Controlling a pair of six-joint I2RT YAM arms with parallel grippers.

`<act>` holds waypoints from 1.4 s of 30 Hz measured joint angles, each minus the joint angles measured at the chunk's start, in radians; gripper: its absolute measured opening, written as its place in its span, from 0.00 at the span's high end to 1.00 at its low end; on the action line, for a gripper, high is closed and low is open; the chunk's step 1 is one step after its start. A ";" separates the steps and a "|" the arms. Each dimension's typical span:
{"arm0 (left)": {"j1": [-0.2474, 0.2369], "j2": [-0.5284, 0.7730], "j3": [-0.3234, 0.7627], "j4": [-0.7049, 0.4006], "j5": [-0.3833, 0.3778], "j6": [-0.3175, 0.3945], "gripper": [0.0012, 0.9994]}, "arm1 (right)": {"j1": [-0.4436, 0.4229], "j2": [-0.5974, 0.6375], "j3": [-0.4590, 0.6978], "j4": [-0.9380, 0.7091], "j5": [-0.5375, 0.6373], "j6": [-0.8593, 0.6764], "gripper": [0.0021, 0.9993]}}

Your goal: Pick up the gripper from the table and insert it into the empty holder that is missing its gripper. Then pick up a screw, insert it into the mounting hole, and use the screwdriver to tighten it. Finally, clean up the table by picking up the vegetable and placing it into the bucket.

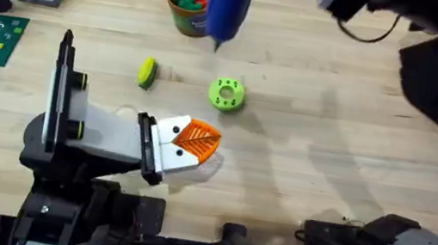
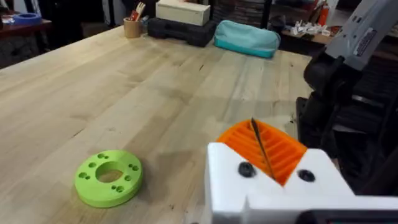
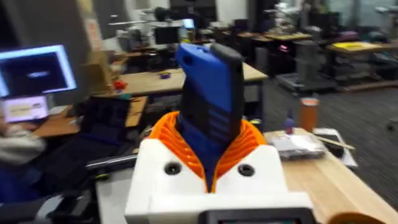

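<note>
Right pincer (image 3: pixel 208 168): clamped on the screwdriver (image 1: pixel 230 2), held high above the bench (image 1: pixel 333 114) near the bucket (image 1: pixel 185 15).
Left pincer (image 1: pixel 199 141): pads together, holding nothing, resting low.
Vegetable (image 1: pixel 147 72): on bench beside green disc (image 1: pixel 226 93).
Step judged: screw tightening; next needs bit brought down to the mounting hole.

Blue screwdriver (image 1: pixel 230 2) aloft, bit pointing down, beside the orange bucket (image 1: pixel 186 5).
Yellow-green vegetable (image 1: pixel 147 72) lies on the wooden table (image 1: pixel 331 131).
</note>
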 joint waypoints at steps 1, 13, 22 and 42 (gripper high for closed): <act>0.000 0.000 0.000 0.000 0.000 0.000 1.00 | 0.012 0.000 -0.009 0.019 -0.008 0.003 0.98; 0.000 0.000 0.000 0.000 0.000 0.000 1.00 | 0.128 0.000 -0.113 0.167 -0.043 0.013 0.98; 0.000 0.000 0.000 0.000 0.000 0.000 1.00 | 0.227 0.009 -0.113 0.185 -0.081 -0.002 0.99; 0.000 0.000 0.000 0.000 0.000 0.000 1.00 | 0.265 0.058 -0.114 0.185 -0.193 -0.122 0.99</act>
